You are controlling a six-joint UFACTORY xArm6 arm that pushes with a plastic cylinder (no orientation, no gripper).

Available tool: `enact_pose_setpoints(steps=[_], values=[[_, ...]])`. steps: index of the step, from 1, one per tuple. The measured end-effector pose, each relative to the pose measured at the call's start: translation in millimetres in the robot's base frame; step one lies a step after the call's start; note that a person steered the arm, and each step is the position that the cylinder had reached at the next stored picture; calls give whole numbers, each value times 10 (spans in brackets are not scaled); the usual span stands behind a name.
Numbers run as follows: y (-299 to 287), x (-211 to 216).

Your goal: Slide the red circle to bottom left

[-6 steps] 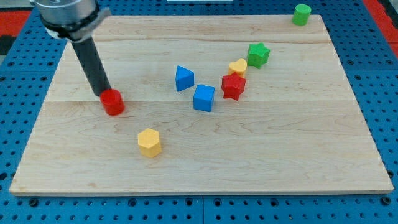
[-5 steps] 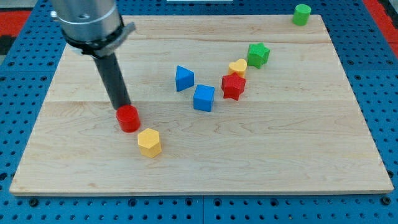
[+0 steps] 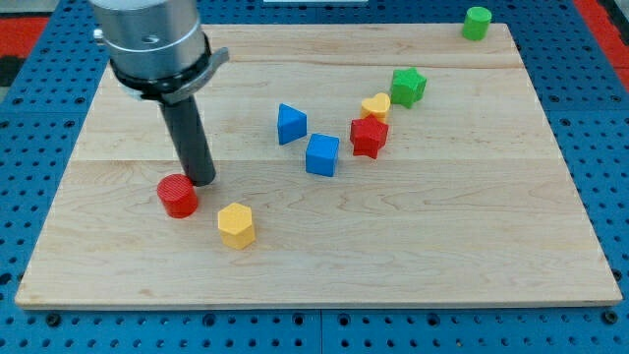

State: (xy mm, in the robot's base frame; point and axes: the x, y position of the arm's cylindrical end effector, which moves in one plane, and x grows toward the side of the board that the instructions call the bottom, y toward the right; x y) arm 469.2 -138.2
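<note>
The red circle (image 3: 178,195) sits on the wooden board (image 3: 472,236), in the left half, a bit below the middle. It is nearer the left edge than the right, and not yet in the bottom left corner. Bare wood lies between it and that corner.

My tip (image 3: 202,181) is just beside the red circle, on its upper right side. I cannot tell if they touch. The arm has no pincer, only a dark rod.

A yellow block (image 3: 236,225) with flat sides lies near the red circle, toward the bottom right of it.

Near the middle of the board are a blue triangle (image 3: 290,124) and a blue cube (image 3: 322,154). Right of them a red star (image 3: 369,137) touches a yellow heart (image 3: 375,105). A green star (image 3: 408,87) is just beside the heart. A green round block (image 3: 477,22) stands at the top right corner.

No writing or labels show on anything. The bottom right part of the board is open wood.
</note>
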Motion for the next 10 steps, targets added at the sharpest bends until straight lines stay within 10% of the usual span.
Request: enact_pose_setpoints(steps=[4,10], values=[[234,285],[-1158,338]])
